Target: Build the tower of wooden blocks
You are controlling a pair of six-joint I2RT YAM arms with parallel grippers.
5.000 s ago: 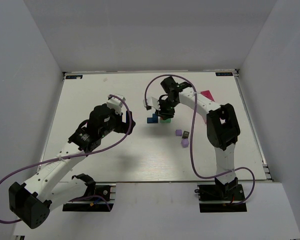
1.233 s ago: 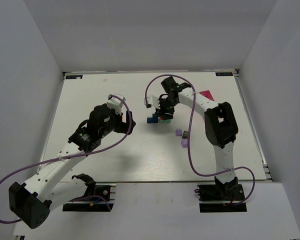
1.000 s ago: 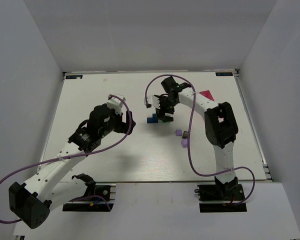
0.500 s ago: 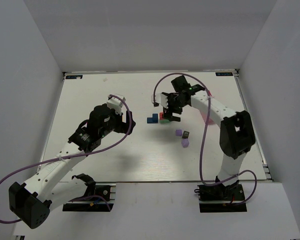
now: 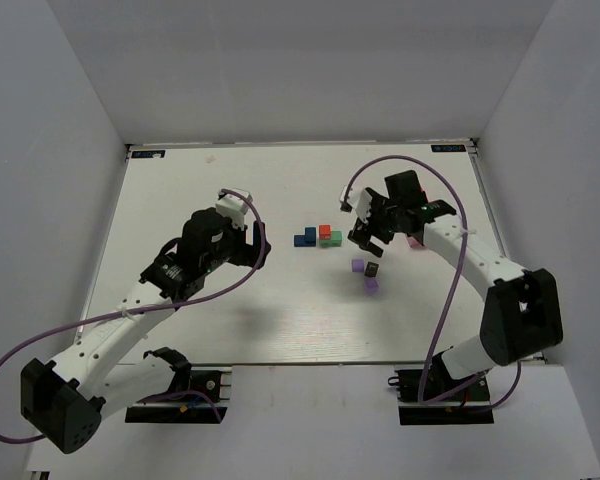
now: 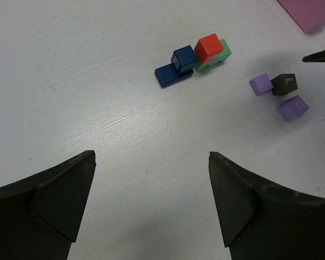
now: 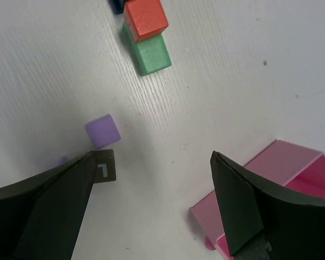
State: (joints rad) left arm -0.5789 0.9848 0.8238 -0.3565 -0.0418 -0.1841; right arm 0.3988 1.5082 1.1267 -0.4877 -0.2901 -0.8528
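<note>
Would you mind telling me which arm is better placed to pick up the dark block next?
Right. The right gripper hangs open right by the dark block; the left gripper, also open, is much farther away.

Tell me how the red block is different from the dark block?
The red block sits on top of the green block; the dark block lies on the table. The dark block has a white mark on top; the red block looks plain. Both are small cubes.

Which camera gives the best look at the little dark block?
The left wrist view: the dark block lies whole and unblocked, its white mark showing. The right wrist view shows it bigger, but merging with the tool's dark finger. From above it is a speck.
</note>
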